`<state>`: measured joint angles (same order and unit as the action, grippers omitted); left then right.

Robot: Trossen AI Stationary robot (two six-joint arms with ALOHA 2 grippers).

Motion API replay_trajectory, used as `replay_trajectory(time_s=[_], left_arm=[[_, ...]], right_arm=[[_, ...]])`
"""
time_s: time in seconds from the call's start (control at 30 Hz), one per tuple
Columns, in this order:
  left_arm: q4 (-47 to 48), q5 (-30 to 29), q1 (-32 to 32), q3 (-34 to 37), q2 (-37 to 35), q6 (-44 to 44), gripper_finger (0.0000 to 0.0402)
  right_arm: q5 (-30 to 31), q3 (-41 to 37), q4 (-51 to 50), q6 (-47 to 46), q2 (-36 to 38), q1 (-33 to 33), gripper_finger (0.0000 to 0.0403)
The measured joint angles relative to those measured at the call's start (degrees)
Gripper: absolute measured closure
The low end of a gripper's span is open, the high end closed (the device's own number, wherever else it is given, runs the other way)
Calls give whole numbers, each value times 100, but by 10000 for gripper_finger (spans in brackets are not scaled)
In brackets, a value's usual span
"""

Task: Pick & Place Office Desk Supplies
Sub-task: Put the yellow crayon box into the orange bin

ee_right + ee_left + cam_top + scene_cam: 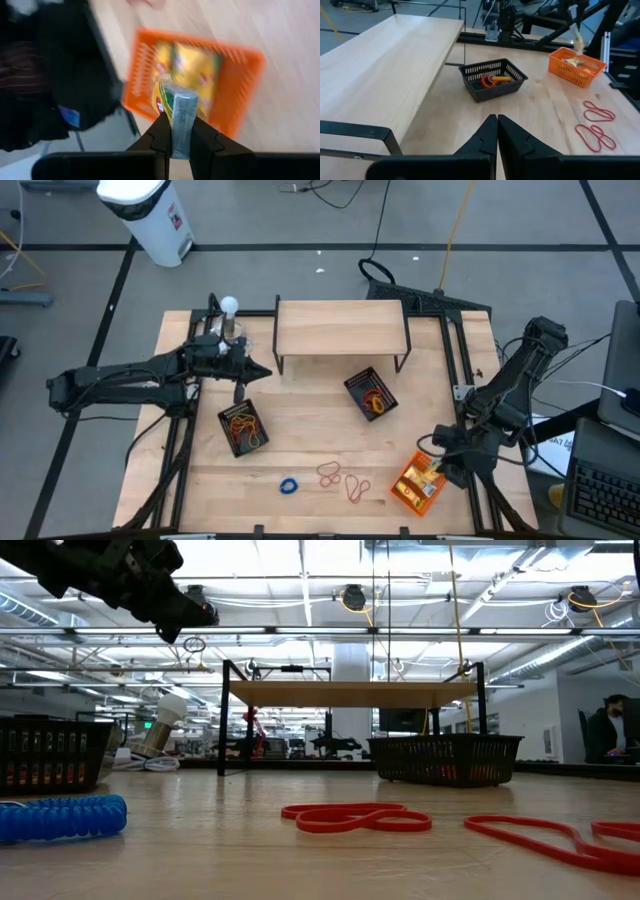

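Our right gripper (pixel 181 131) has its fingers pinched on a yellow-and-white packet (pixel 176 107), carried above the orange tray (pixel 235 90), where more packets (pixel 192 62) lie directly beneath it. Our left gripper (pixel 497 131) waits with its fingers pressed together and nothing between them, a black mesh tray (pixel 492 78) well ahead of it and red rubber-band loops (pixel 596 125) off to one side. We judge the grip narrow, on the packet's edge only, so it could twist free and fall past the tray's rim.
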<state>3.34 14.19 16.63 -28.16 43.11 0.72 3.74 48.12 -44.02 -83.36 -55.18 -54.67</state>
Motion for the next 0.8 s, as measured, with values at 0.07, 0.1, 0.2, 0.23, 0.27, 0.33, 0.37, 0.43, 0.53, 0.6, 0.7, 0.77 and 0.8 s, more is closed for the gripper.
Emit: replay_trajectory(time_s=[0.07, 0.1, 0.2, 0.23, 0.27, 0.33, 0.37, 0.43, 0.53, 0.6, 0.7, 0.77, 0.8], left_arm=[[8, -128, -140, 1, 0, 1, 392], [9, -196, -213, 1, 0, 17, 391], [28, -327, -435, 0, 0, 80, 391], [55, -375, -515, 2, 0, 89, 391], [102, -426, -599, 2, 0, 89, 391], [177, -556, -757, 4, 1, 110, 391], [179, -634, -836, 9, 6, 128, 391], [72, -749, -980, 82, 33, 182, 391], [-109, -838, -1129, 255, 42, 371, 391], [-396, -908, -1163, 377, 39, 478, 391], [-600, -984, -1164, 472, 40, 495, 391], [-718, -985, -1164, 472, 37, 487, 392], [-744, -985, -1164, 472, 37, 478, 392]], right_arm=[[-263, 0, -284, -293, 0, 21, 375], [-352, 0, -374, -394, 0, 26, 376], [-393, 0, -671, -771, -1, 67, 376], [-347, 0, -758, -882, -23, 100, 376], [-274, 0, -822, -965, -70, 142, 375], [-252, 0, -966, -1070, -207, 230, 374], [-329, 0, -987, -1069, -293, 291, 374], [-623, 0, -1052, -1024, -498, 433, 374], [-992, 0, -1161, -874, -826, 585, 374], [-1030, 0, -1207, -714, -1006, 651, 373], [-1041, 0, -1216, -548, -1153, 741, 372], [-1054, 0, -1207, -531, -1185, 782, 372], [-1081, 0, -1187, -516, -1185, 801, 372]])
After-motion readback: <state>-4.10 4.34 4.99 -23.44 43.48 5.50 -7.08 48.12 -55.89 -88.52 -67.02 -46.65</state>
